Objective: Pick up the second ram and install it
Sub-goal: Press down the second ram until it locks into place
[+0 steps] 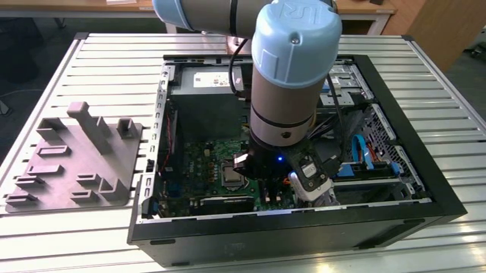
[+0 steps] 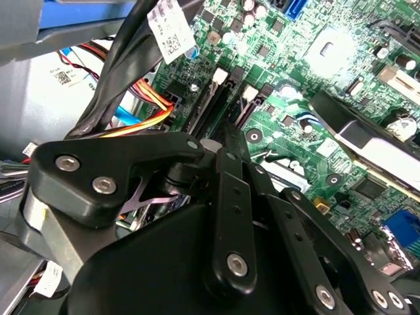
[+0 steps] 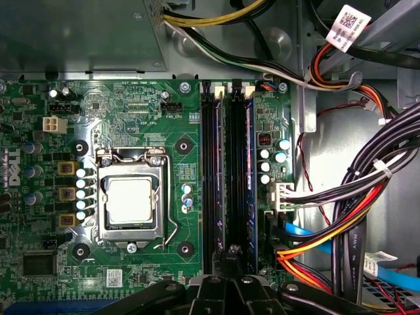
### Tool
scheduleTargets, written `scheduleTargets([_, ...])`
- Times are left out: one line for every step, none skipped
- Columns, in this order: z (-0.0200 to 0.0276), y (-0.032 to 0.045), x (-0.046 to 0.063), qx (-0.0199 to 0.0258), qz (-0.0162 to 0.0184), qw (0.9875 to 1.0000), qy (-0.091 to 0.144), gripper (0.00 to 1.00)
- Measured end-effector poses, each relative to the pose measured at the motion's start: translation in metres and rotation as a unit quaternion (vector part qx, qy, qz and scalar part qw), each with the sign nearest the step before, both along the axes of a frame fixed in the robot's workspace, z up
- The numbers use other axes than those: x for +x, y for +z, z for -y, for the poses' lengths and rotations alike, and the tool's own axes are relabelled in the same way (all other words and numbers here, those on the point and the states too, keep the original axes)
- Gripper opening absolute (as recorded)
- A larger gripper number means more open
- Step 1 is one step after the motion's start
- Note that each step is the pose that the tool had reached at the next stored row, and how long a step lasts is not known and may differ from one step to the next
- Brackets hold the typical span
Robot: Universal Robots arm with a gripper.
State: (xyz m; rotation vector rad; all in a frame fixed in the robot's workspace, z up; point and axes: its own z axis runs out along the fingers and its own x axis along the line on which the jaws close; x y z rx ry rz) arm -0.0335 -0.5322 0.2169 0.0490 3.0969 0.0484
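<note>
Open computer case [image 1: 425,187] on the slatted bench [image 1: 114,227], green motherboard [image 3: 131,105] inside, processor socket [image 3: 130,200] bare. The second ram [image 3: 250,177] stands seated in its slot beside the other stick [image 3: 211,177]. The claw [image 3: 231,259] hovers at the slots' end, fingers pressed together, gripping nothing.

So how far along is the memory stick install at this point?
The grey holder on the table carries no sticks, so pick-up looks done. In hand: the pincer is down inside the computer case, over the memory slots. Left: the slots look filled, but whether the second stick is fully seated cannot be told.
</note>
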Motion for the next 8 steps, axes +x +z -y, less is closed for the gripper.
scheduleTargets([0.0,-0.0002,0.0,0.0,0.0,1.0,0.0,0.1])
scheduleTargets([0.0001,-0.0009,0.0,-0.0002,-0.0001,1.0,0.0,0.1])
scheduleTargets([0.0001,-0.0016,0.0,-0.0005,-0.0001,1.0,0.0,0.1])
scheduleTargets([0.0001,-0.0021,0.0,-0.0005,-0.0002,1.0,0.0,0.1])
scheduleTargets([0.0001,-0.0023,0.0,-0.0004,-0.0001,1.0,0.0,0.1])
scheduleTargets([0.0001,-0.0025,0.0,-0.0003,-0.0001,1.0,0.0,0.1])
scheduleTargets([0.0,-0.0026,0.0,-0.0002,-0.0001,1.0,0.0,0.1])
scheduleTargets([0.0,-0.0026,0.0,-0.0001,-0.0001,1.0,0.0,0.1])
